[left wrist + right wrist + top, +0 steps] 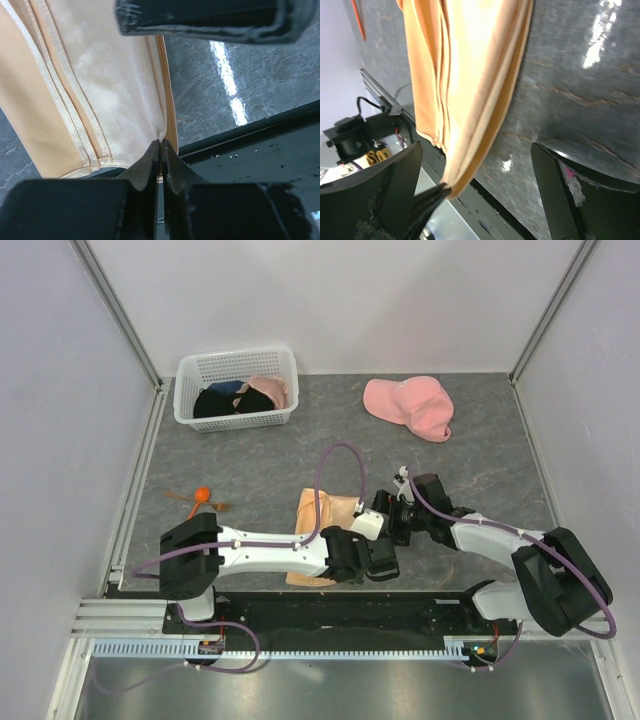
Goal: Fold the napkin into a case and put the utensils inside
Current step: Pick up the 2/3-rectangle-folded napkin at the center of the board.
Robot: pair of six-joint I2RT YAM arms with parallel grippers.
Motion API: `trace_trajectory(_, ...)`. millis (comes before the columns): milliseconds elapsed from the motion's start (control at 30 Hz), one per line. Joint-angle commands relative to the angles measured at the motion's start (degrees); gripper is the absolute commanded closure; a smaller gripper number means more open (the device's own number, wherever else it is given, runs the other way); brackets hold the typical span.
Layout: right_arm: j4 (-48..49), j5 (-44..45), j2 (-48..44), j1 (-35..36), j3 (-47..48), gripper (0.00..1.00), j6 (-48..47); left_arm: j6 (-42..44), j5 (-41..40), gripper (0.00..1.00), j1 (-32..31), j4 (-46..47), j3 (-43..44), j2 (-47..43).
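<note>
Top view: the napkin (pixel 318 508) lies on the table (pixel 480 460), well to the near side of the white basket (pixel 237 390) and a little to its right, partly covered by the left arm (pixel 270 545). The utensils (pixel 200 496) also lie on the near side of the basket, below its left end, so they are not yet inside anything.

Left wrist view: the left hand (pixel 161 147) is clenched on a thin edge of the cloth, at a corner. Several hems lie side by side there, so the napkin seems to be in layers already.

Right wrist view: the right hand (pixel 476 150) is released, its fingers wide apart on both sides of the cloth without touching it.

I judge that a fold is in hand. The cloth is shiny and probably slippery. The pinch should be firm, the corner carried low and parallel to the hems, and the free hand could press the layers down so they do not slide.
</note>
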Motion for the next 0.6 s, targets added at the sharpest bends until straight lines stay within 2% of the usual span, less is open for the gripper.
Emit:
trace_trajectory(0,10.8,0.0,3.3,1.7,-0.6,0.03,5.9,-2.0,-0.1,0.92,0.2,1.5,-0.4,-3.5)
trace_trajectory(267,14.3,0.9,8.2,2.9,-0.6,0.12,6.8,-2.2,-0.4,0.92,0.2,1.7,-1.4,-5.6)
trace_trajectory(400,17.1,0.6,10.3,3.1,-0.8,0.23,7.5,-2.3,-0.1,0.92,0.2,1.7,-1.6,-5.7)
trace_trajectory(567,15.4,2.2,11.1,3.1,0.9,0.27,5.3,-2.4,-0.1,0.92,0.2,1.7,-2.1,-6.5)
